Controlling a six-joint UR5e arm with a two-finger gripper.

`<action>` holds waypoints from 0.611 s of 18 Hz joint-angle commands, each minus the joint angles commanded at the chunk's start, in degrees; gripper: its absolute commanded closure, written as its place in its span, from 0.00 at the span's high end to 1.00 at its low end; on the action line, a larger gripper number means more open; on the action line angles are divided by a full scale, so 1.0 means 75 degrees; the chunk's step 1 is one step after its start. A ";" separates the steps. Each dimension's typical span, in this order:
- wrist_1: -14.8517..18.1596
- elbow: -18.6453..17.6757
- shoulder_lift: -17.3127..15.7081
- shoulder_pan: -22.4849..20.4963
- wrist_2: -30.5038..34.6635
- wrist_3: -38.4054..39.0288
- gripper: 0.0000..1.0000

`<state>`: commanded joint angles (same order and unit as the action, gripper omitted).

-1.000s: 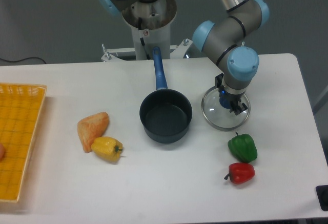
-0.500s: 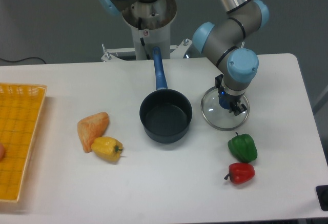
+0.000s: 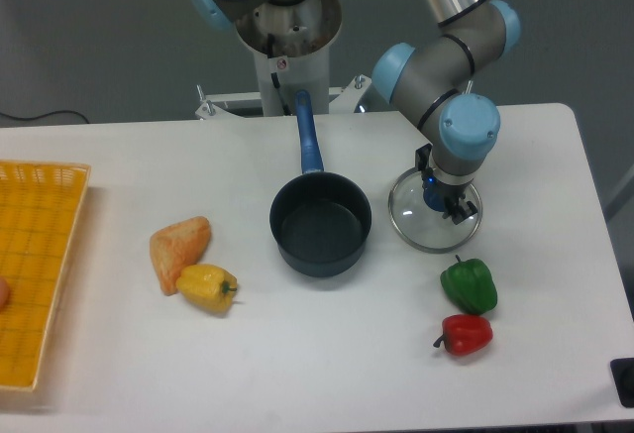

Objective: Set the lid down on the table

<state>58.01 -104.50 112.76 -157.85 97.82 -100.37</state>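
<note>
Lay flat on the table (image 3: 297, 354), the lid (image 3: 416, 227), right of the saucepan (image 3: 320, 223); gripper (image 3: 442, 198) over the knob, clenched or released: impossible to tell.

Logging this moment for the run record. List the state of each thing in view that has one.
Round clear glass lid: flat on the white table, off the pot.
Dark blue saucepan: upright, uncovered, empty.
Gripper: down at the lid's knob; open or shut cannot be told.
Yellow woven tray: flat at the table's edge.
</note>
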 joint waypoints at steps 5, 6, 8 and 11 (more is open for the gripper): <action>-0.0012 0.0035 0.0012 0.0012 0.0177 0.0035 0.61; -0.0012 0.0035 0.0023 0.0012 0.0177 0.0035 0.61; -0.0012 0.0035 0.0023 0.0012 0.0177 0.0047 0.61; -0.0012 0.0035 0.0035 0.0024 0.0177 0.0047 0.61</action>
<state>57.92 -104.24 113.03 -157.68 99.14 -100.02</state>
